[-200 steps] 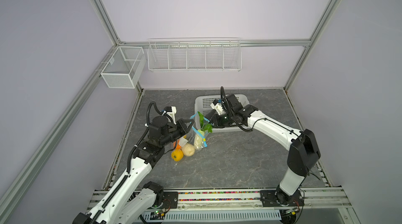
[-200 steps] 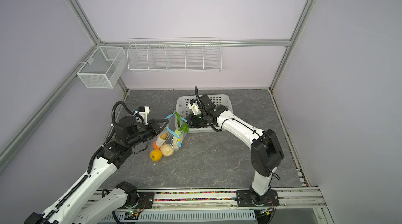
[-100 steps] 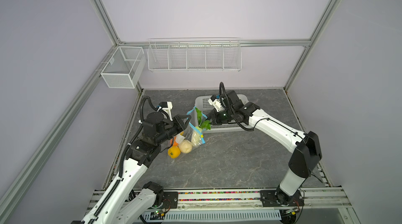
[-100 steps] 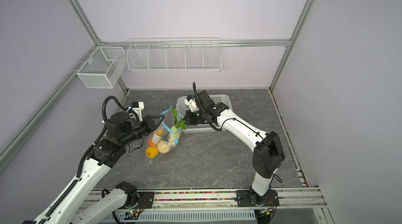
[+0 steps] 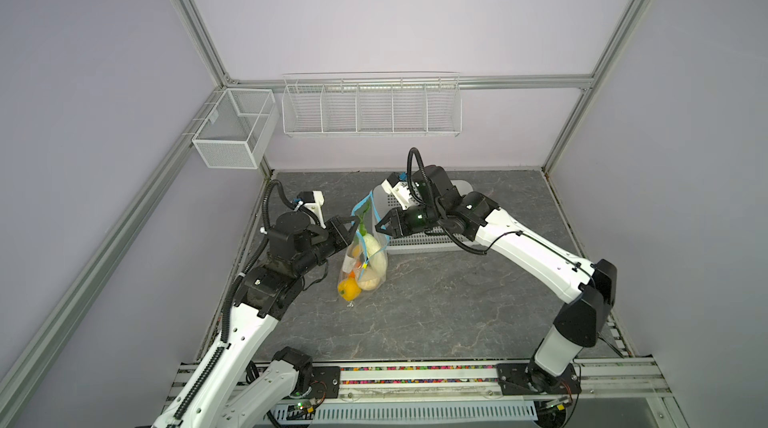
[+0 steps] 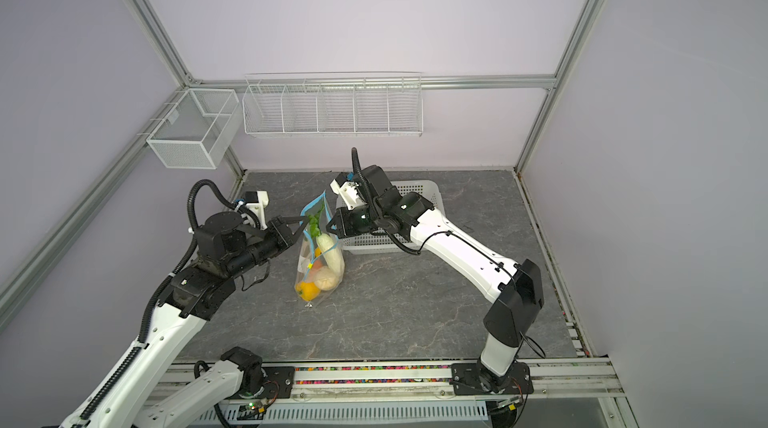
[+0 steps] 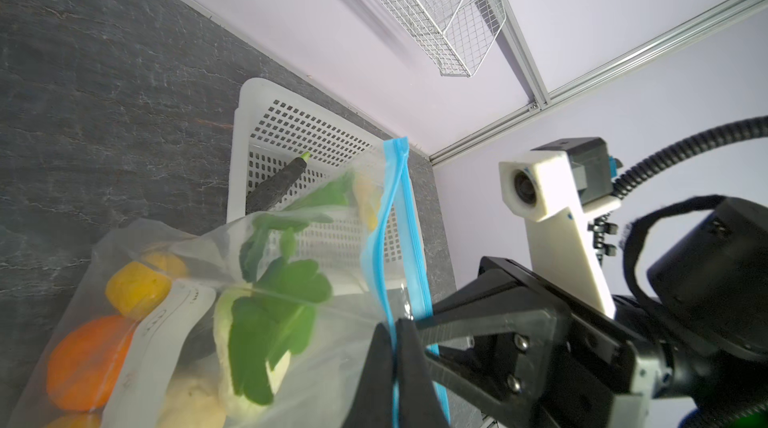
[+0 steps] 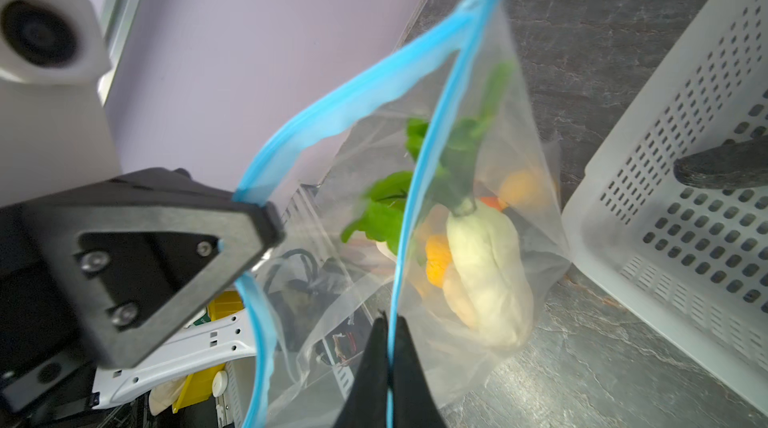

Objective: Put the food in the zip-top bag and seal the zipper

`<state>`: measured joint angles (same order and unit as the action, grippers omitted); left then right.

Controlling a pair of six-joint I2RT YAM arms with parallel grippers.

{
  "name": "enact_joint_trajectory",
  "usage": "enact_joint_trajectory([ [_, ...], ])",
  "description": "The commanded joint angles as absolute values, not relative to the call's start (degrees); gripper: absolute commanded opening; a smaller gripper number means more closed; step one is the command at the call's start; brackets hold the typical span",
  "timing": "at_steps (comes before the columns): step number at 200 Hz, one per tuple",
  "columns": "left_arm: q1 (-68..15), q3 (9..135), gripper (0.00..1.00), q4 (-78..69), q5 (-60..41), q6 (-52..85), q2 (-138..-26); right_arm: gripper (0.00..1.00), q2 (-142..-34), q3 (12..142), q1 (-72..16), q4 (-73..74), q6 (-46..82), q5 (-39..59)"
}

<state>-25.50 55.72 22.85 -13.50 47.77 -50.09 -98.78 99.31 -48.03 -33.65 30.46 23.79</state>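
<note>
Food [image 5: 360, 280] sits low in the zip-top bag [image 5: 353, 247], which hangs between the arms in both top views; whether its bottom corner touches the grey table [image 5: 436, 301] cannot be told. The left gripper [image 5: 354, 226] is clamped on one lip of the blue zipper [image 5: 371, 197] and the right gripper [image 5: 379, 227] on the other. A white basket [image 5: 419, 244] stands just behind the right arm, half hidden by it.

The left wrist view adds what that arm hides: a dark piece [image 7: 278, 187] with a green tip lies in the basket [image 7: 241, 135], outside the bag. A leafy white vegetable [image 7: 270, 314], an orange piece [image 7: 87, 363], a yellow piece [image 7: 137, 289] and a white label [image 7: 162, 343] show through the plastic.

The right wrist view shows the two lips spread apart, so the mouth is unsealed.

Compared with a second ago, the bag's mouth and both grippers have shifted slightly toward the left arm's side.
</note>
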Motion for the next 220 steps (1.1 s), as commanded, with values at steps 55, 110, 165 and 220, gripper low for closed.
enact_joint_trajectory([
  [55,-24.53,65.08,0.0,35.34,-3.9,37.69,-47.1,0.07,-99.99,100.26,-48.08,-32.5,32.11,22.2],
  [110,-23.89,67.64,0.0,39.37,-1.4,34.93,-47.21,0.07,-103.13,99.04,-48.01,-28.74,35.18,24.94],
  [165,-23.91,57.24,0.0,31.28,-9.7,39.32,-50.05,0.08,-104.12,93.01,-46.8,-24.94,36.89,25.3],
  [220,-23.91,52.34,0.0,25.27,-15.33,42.24,-51.34,0.28,-101.95,89.27,-43.95,-25.04,36.22,23.99],
])
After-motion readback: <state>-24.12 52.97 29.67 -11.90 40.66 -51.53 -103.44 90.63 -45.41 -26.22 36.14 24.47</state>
